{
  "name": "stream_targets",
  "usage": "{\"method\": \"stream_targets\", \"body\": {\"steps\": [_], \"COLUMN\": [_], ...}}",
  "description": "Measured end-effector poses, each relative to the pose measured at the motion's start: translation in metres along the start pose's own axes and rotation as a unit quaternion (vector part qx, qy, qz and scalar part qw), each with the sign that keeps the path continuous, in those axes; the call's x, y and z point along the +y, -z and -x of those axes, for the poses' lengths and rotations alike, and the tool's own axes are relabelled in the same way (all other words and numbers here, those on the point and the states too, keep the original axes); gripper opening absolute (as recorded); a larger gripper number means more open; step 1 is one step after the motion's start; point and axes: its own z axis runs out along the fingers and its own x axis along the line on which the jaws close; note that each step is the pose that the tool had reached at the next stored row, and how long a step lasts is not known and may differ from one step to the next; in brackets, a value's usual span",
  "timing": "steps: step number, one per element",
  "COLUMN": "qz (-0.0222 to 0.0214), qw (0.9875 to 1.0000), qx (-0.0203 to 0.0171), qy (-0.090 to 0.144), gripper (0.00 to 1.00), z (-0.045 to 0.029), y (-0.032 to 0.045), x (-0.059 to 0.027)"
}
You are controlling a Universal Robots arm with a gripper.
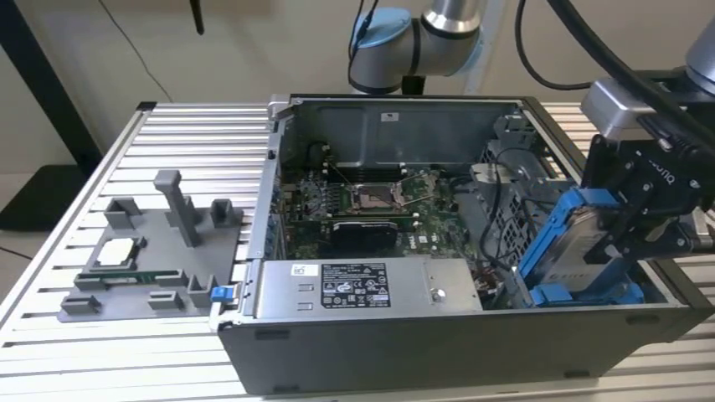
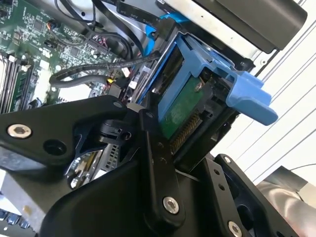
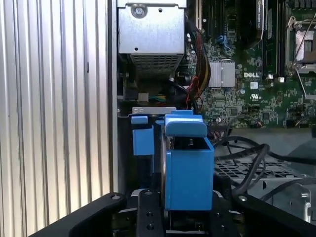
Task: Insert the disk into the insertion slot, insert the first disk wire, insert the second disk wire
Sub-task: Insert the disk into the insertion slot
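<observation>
The gripper (image 1: pixel 618 239) is clamped on the disk (image 1: pixel 572 243), its black fingers (image 2: pixel 154 163) pressing the drive's two broad faces, and white lettering runs along the gripper's black body. The disk sits at the end of the computer case (image 1: pixel 447 352) on the exterior view's right, over the insertion slot (image 1: pixel 592 295) in the case's near corner. Its long axis stands steep. The lower end reaches down inside the case to the slot's blue rail, and the upper end points up toward the gripper. In the exterior view the pale metal face looks toward the case's near wall; whatever is printed on it is too small to make out. In the second wrist view the green circuit-board side and a row of connector contacts sit at the upper end, next to the blue frame's handle tab (image 2: pixel 249 98). Inside the case, along the near wall, the grey power-supply box (image 1: pixel 352 285) carries a black-and-white printed label on top. The motherboard (image 1: pixel 369 201) lies on the case floor beyond it, with small white markings.
</observation>
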Motion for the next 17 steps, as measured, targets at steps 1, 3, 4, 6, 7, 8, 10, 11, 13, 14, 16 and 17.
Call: {"method": "stream_targets", "body": {"steps": [1, 3, 4, 6, 7, 8, 10, 11, 13, 14, 16, 17], "qz": [0.0000, 0.0000, 0.0000, 0.0000, 0.0000, 0.0000, 0.0000, 0.0000, 0.0000, 0.0000, 0.0000, 0.0000], "qw": [1.0000, 1.0000, 1.0000, 1.0000, 1.0000, 1.0000, 1.0000, 1.0000, 1.0000, 1.0000, 1.0000, 1.0000], "qx": [0.0001, 0.0000, 0.0000, 0.0000, 0.0000, 0.0000, 0.0000, 0.0000, 0.0001, 0.0001, 0.0000, 0.0000], "qy": [0.000, 0.000, 0.000, 0.000, 0.000, 0.000, 0.000, 0.000, 0.000, 0.000, 0.000, 0.000], "gripper": [0.00, 0.00, 0.00, 0.00, 0.00, 0.00, 0.00, 0.00, 0.00, 0.00, 0.00, 0.00], "z": [-0.0001, -0.0002, -0.0002, -0.0003, -0.0003, -0.0004, -0.0004, -0.0004, -0.0005, -0.0005, -0.0005, -0.0004], "y": [-0.0013, -0.0036, -0.0048, -0.0070, -0.0080, -0.0087, -0.0099, -0.0099, -0.0100, -0.0100, -0.0100, -0.0101], "x": [0.0000, -0.0002, -0.0002, -0.0003, -0.0003, -0.0004, -0.0004, -0.0004, -0.0004, -0.0004, -0.0004, -0.0004]}}
